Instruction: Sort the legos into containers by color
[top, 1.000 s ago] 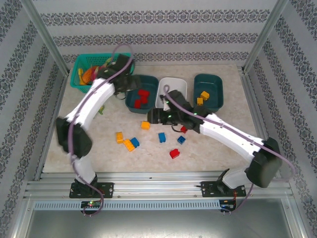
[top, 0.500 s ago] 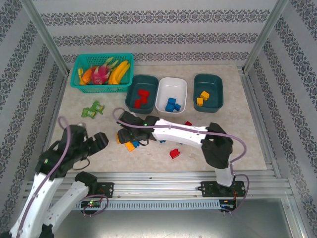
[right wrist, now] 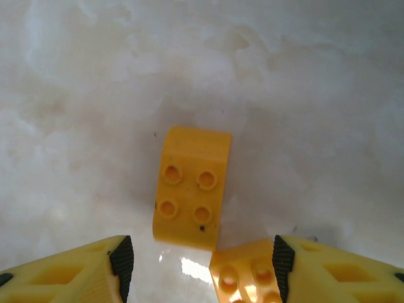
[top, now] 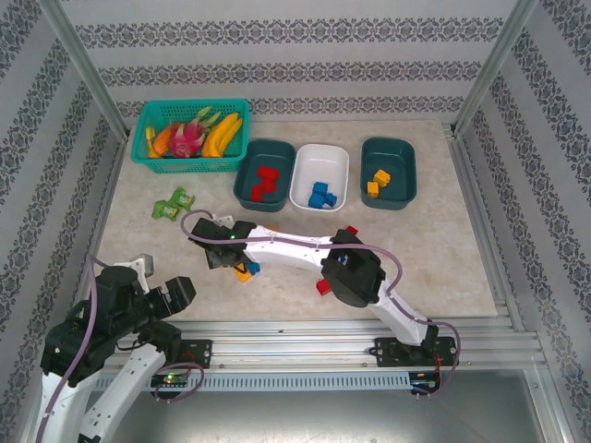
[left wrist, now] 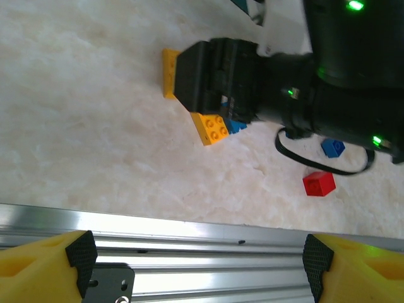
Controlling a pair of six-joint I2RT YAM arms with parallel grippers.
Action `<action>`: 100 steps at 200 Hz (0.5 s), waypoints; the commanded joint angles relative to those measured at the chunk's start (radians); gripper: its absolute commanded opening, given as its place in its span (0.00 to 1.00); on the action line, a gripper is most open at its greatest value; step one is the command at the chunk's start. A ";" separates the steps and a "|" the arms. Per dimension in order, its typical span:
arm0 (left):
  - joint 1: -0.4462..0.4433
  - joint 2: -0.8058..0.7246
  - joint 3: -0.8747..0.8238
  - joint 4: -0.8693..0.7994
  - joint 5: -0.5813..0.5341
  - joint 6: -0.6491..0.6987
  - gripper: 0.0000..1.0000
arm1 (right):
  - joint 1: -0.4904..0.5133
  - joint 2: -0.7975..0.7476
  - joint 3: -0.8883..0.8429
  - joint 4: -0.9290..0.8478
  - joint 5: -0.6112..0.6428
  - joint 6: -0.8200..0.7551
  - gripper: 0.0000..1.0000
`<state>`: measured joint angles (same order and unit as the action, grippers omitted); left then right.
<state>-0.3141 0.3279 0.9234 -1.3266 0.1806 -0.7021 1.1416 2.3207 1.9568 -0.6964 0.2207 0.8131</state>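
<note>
Yellow brick, studs up on the worktop, lies midway between the right jaws, open and empty; a second orange brick crowds one side, so the descent likely wants centring to close on one brick alone.

Pale cream tabletop with faint grey marbling, glossy enough to carry soft white glare in the wrist views. Enclosed at the back and both sides by walls papered in horizontal bands, plain white alternating with grey floral damask. Framed by slanting aluminium posts at the two back corners. Bounded along the near edge by a ribbed aluminium rail, with a slotted white strip just below it and a flat grey surface lower still. Lit brightly and evenly, shadows soft.
</note>
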 commanded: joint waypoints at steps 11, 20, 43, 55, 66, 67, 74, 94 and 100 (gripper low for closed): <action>-0.001 -0.010 0.033 -0.064 0.041 0.059 0.88 | 0.007 0.087 0.111 -0.074 0.059 -0.006 0.65; 0.000 -0.009 0.035 -0.065 0.046 0.064 0.88 | 0.006 0.106 0.130 -0.075 0.060 -0.013 0.65; -0.001 -0.004 0.039 -0.072 0.049 0.071 0.88 | 0.003 0.156 0.186 -0.104 0.063 -0.011 0.63; -0.001 -0.005 0.043 -0.073 0.050 0.069 0.88 | 0.003 0.176 0.211 -0.119 0.068 -0.008 0.61; 0.000 -0.007 0.044 -0.074 0.050 0.070 0.88 | 0.002 0.190 0.222 -0.124 0.069 -0.010 0.60; 0.000 -0.007 0.045 -0.074 0.050 0.069 0.88 | 0.002 0.191 0.223 -0.124 0.069 -0.010 0.59; -0.001 -0.006 0.046 -0.077 0.049 0.069 0.88 | 0.002 0.197 0.228 -0.128 0.071 -0.009 0.57; -0.001 -0.012 0.051 -0.087 0.044 0.064 0.88 | -0.003 0.210 0.237 -0.141 0.071 -0.005 0.49; 0.000 -0.014 0.053 -0.091 0.043 0.063 0.88 | -0.002 0.213 0.237 -0.143 0.071 -0.005 0.47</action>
<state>-0.3141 0.3279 0.9470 -1.3598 0.2173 -0.6571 1.1416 2.5046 2.1593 -0.7902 0.2653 0.8074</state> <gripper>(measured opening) 0.880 0.502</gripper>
